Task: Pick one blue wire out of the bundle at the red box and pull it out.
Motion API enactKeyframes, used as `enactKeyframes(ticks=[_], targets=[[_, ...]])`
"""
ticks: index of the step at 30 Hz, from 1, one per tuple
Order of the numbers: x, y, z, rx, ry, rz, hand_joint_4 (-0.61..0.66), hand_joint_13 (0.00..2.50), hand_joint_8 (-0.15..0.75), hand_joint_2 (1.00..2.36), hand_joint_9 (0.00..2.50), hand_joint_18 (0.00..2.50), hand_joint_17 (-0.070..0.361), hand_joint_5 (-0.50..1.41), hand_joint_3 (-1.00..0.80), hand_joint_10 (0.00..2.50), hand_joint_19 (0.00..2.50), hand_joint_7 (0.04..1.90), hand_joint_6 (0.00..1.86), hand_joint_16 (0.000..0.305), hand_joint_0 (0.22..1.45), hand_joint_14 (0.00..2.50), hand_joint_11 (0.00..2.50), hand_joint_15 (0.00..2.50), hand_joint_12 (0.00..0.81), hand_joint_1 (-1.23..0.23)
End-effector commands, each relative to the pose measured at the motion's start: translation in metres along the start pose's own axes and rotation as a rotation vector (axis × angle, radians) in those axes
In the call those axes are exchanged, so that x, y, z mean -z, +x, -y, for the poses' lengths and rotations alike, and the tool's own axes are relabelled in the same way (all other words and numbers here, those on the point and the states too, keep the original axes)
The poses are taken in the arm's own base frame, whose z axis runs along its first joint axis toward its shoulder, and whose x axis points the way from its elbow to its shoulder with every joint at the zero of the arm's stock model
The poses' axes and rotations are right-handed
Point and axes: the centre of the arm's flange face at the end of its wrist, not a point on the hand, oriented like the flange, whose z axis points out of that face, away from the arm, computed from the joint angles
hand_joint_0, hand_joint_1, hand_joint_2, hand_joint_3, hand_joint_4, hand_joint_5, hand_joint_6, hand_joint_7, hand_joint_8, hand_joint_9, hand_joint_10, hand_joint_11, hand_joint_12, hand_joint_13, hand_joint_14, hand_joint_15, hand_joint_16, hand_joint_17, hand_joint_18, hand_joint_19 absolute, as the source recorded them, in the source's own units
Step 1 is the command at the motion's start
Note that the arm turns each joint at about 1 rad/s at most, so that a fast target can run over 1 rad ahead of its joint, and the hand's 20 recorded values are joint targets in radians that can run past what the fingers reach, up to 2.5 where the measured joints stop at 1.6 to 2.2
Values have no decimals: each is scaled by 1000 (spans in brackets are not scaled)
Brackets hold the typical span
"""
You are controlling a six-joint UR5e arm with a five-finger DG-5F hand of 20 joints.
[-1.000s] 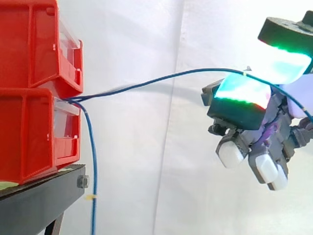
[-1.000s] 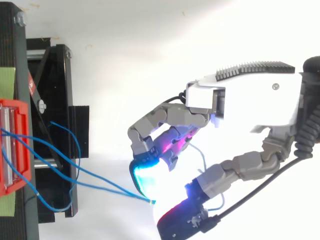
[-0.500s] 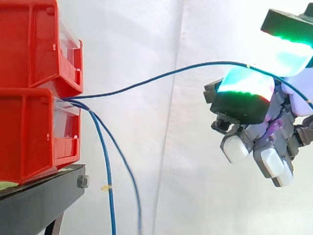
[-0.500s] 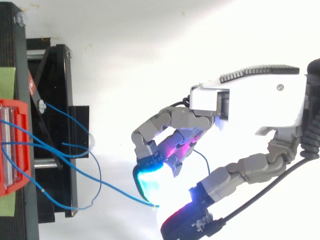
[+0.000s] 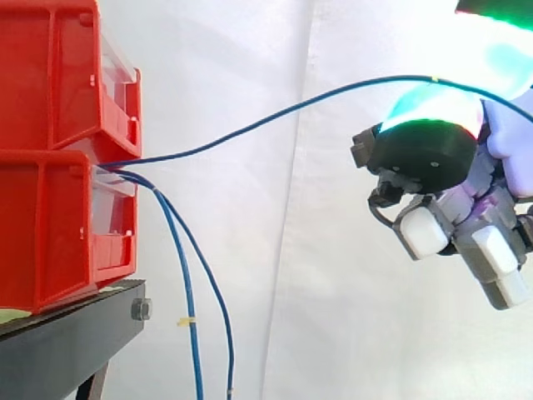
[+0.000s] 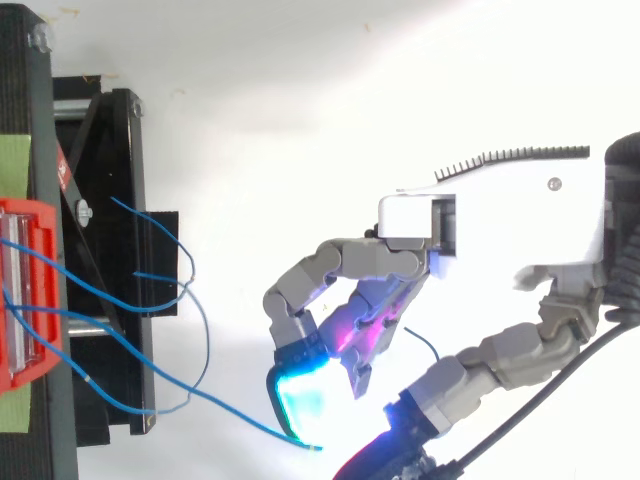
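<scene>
On the left of the side view, you have two red boxes (image 5: 50,167) stacked on the black stand (image 5: 67,342). From between them, two loose wires (image 5: 185,283) hang down, while one blue wire (image 5: 275,117) arcs up to the right. There the hand (image 6: 500,225) pinches it between glowing fingertips (image 5: 433,112).
</scene>
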Motion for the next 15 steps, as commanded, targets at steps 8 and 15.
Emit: enactKeyframes(ticks=[8, 15], targets=[[5, 7, 5, -113, 52, -75, 62, 978, 366, 1012, 930, 939, 103, -127, -322, 6, 356, 1488, 938, 46, 769, 11, 258, 341, 404, -899], [9, 16, 7, -166, 87, -164, 57, 976, 364, 1011, 926, 939, 103, -127, -320, 4, 364, 1490, 938, 46, 769, 11, 252, 349, 403, -899]])
